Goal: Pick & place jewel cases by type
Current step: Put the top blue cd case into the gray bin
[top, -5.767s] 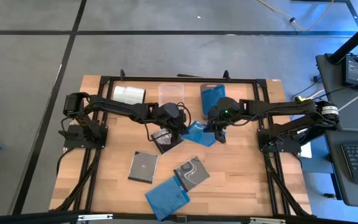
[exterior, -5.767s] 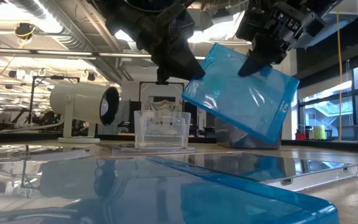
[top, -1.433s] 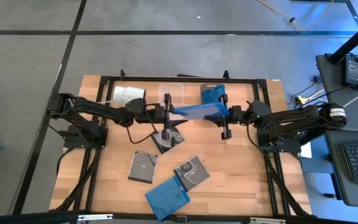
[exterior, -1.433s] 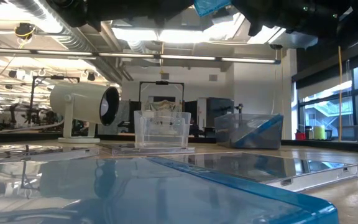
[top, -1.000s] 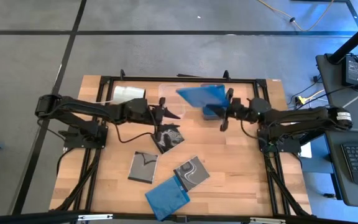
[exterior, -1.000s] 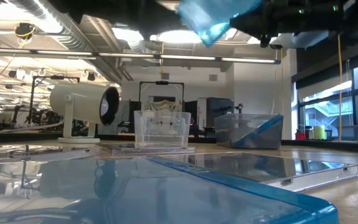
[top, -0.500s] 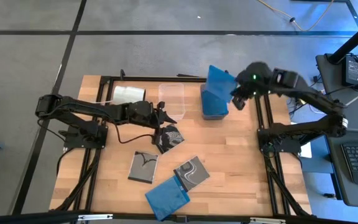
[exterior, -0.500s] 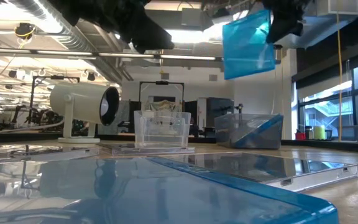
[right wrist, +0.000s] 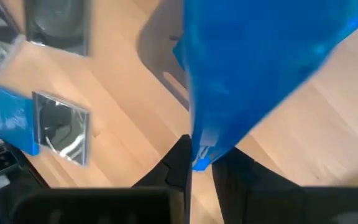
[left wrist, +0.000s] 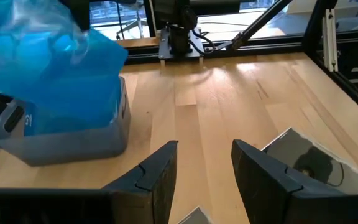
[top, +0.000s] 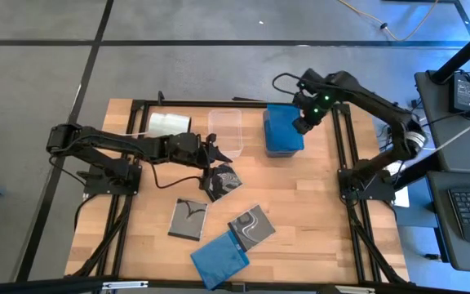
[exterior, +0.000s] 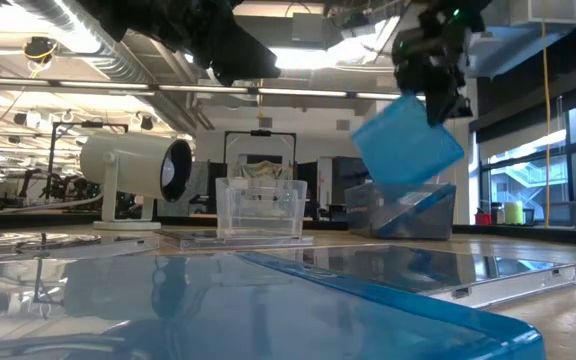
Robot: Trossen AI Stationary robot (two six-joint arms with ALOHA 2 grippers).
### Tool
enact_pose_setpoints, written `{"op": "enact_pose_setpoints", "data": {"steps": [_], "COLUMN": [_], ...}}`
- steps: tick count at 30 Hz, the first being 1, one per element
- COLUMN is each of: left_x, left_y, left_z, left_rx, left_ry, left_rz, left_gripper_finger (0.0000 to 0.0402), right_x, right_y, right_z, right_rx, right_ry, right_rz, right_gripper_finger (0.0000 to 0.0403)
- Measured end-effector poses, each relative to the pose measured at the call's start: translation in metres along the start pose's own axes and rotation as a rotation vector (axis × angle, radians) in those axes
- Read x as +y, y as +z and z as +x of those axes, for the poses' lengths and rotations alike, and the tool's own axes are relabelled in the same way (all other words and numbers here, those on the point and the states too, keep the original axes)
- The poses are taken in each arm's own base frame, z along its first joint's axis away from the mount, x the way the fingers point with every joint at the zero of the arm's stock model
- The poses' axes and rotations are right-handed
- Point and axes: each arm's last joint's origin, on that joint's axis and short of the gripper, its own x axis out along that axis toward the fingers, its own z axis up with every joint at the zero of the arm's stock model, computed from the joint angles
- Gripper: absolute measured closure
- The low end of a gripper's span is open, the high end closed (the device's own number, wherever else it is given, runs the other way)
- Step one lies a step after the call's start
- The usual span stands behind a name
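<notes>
Over the right-hand bin (top: 282, 140) at the counter's (top: 317, 212) far edge, the right gripper (top: 299, 124) is hanging with its fingers clamped on a blue jewel case (exterior: 406, 140), tilted just above the bin; the left gripper (top: 217, 155) is waiting mid-counter, fingers apart, beside a swirl-art case (top: 221, 180); other cases lying nearer the front: dark case (top: 188, 219), swirl case (top: 250, 226), blue case (top: 219, 259).

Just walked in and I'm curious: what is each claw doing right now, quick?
Left gripper: open, empty, above the table.
Right gripper: shut on a blue jewel case, over the grey bin.
</notes>
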Motion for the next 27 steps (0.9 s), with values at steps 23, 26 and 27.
{"op": "enact_pose_setpoints", "data": {"steps": [23, 26, 27], "left_x": [-0.001, -0.001, -0.001], "left_y": [0.000, 0.000, 0.000], "left_z": [0.000, 0.000, 0.000], "left_rx": [0.000, 0.001, 0.001], "left_ry": [-0.005, -0.005, -0.005], "left_rz": [0.007, 0.007, 0.007], "left_gripper_finger": [0.0253, 0.0252, 0.0251], "right_x": [-0.038, -0.039, -0.039], "right_y": [0.020, 0.020, 0.020], "right_z": [0.026, 0.026, 0.026], "right_rx": [0.117, 0.119, 0.119], "right_ry": [-0.022, -0.058, -0.064], "right_rz": [0.045, 0.061, 0.067], "right_gripper_finger": [0.0306, 0.0281, 0.0273]}}
